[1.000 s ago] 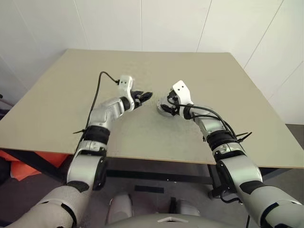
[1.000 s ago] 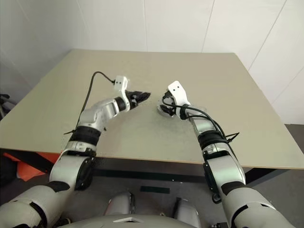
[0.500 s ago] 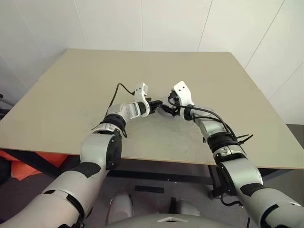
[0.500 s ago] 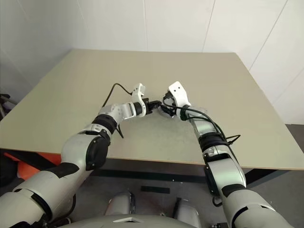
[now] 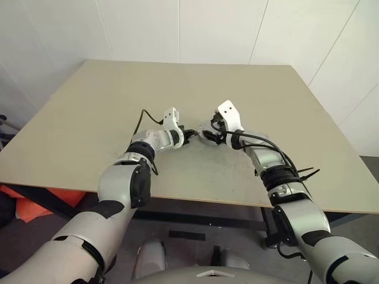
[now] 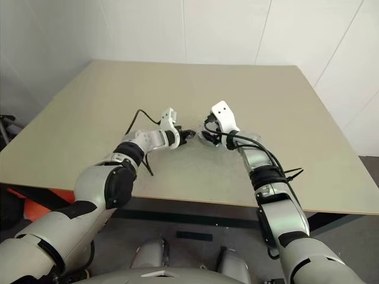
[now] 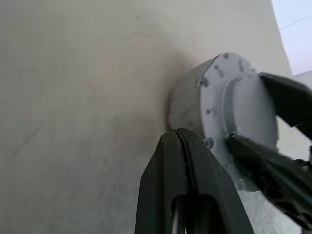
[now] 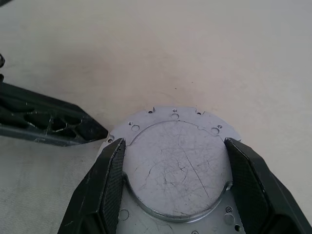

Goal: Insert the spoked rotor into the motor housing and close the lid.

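Motor housing sits on the beige table near its middle, closed end up: flat silver flange with small holes and a raised scratched round boss on top. Rotor and lid can't be told apart from it here.

Right gripper straddles the raised boss, one black finger on each side, jaws spread wide and touching its edge.

Left gripper is clamped fully together on nothing, tip just beside the housing's side wall, pointing at it from the robot's left.
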Tool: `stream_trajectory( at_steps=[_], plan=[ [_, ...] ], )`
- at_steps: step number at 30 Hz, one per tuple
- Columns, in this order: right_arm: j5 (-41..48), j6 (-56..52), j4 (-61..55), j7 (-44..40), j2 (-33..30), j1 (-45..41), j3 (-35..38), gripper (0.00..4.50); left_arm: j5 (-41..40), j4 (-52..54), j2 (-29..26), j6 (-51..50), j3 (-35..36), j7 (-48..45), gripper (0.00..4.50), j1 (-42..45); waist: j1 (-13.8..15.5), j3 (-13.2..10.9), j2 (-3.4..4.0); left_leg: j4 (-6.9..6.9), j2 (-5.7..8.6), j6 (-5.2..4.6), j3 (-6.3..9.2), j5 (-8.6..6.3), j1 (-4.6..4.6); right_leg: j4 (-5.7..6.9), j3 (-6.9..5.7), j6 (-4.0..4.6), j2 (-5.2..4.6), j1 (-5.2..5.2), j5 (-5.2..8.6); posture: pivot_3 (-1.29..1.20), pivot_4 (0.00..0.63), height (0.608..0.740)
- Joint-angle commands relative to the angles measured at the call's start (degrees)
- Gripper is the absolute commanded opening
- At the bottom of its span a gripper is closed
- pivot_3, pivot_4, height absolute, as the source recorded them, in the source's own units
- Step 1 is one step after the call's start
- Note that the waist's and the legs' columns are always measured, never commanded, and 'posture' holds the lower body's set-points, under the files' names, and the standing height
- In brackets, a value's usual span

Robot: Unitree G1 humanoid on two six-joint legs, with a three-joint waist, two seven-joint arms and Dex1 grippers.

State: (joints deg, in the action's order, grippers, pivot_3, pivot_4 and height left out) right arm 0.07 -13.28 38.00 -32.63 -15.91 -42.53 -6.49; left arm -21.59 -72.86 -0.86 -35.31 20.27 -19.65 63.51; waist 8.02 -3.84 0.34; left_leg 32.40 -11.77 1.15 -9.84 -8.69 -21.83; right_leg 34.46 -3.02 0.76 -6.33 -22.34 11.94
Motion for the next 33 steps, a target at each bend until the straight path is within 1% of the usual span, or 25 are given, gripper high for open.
stream_trajectory(
  at_steps=[1, 7, 11, 15, 21, 28, 33],
  plan=[
    [-1.14, -1.4, -0.68, 0.78, -1.68, 0.47, 0.3, 3.11, 0.19, 1.12, -0.13, 0.16, 0.1, -0.82, 0.03, 1.09, 0.01, -0.01, -0.01, 0.0, 0.0, 0.0, 0.0, 0.0, -0.05, 0.0, -0.01, 0.0, 0.0, -0.05, 0.0, 0.0, 0.0, 0.74],
    [-1.29, -1.43, -0.76, 1.04, -2.07, 0.61, 0.43, 3.11, -0.19, 2.81, -0.3, 3.29, 0.24, -5.25, 0.03, 1.04, 0.19, -0.01, -0.01, -0.01, 0.0, 0.0, 0.0, 0.0, -0.06, -0.01, -0.02, 0.0, 0.0, -0.06, 0.0, 0.0, 0.0, 0.74],
    [-1.3, -1.46, -0.86, 1.01, -2.16, 0.76, 0.38, 3.11, -3.04, 3.66, -0.91, 6.1, 3.38, -7.41, 0.03, 1.84, 0.29, -0.01, -0.02, -0.02, -0.01, 0.01, 0.0, 0.0, -0.05, -0.02, -0.02, 0.0, 0.0, -0.06, 0.0, 0.0, 0.0, 0.74],
    [-1.36, -1.55, -0.98, 1.17, -2.2, 0.82, 0.37, 3.11, -4.89, 3.04, -0.81, 5.33, 5.38, -9.0, 0.03, 2.92, 0.38, -0.02, -0.02, -0.03, -0.01, 0.01, 0.0, 0.0, -0.05, -0.02, -0.02, 0.0, 0.0, -0.06, 0.0, 0.0, 0.0, 0.74],
    [-1.51, -2.16, -2.96, 1.27, -2.36, 1.26, 0.17, 3.11, -1.19, 0.35, 0.74, 4.04, 2.46, -6.98, 0.03, 1.78, 0.49, -0.02, -0.02, -0.06, 0.0, 0.01, 0.0, 0.01, -0.05, -0.04, -0.02, -0.01, 0.0, -0.05, 0.01, 0.0, 0.0, 0.74],
    [-1.27, -3.34, -5.12, 1.52, -2.99, 2.39, 0.22, 3.11, -0.67, -0.18, 1.06, 4.23, 2.59, -6.08, 0.03, 1.46, 0.65, -0.02, -0.02, -0.16, 0.0, 0.01, -0.01, 0.01, -0.12, -0.14, -0.04, -0.02, 0.0, -0.1, 0.01, 0.0, 0.0, 0.74],
    [-1.33, -3.13, -3.87, 1.91, -3.02, 2.76, 0.27, 3.11, -1.21, 0.61, 0.3, 5.1, 3.11, -7.75, 0.03, 1.65, 0.69, -0.02, -0.02, -0.16, 0.03, -0.01, 0.0, 0.0, -0.13, -0.23, -0.04, -0.03, -0.02, -0.05, 0.01, 0.0, 0.0, 0.74]
  ],
)
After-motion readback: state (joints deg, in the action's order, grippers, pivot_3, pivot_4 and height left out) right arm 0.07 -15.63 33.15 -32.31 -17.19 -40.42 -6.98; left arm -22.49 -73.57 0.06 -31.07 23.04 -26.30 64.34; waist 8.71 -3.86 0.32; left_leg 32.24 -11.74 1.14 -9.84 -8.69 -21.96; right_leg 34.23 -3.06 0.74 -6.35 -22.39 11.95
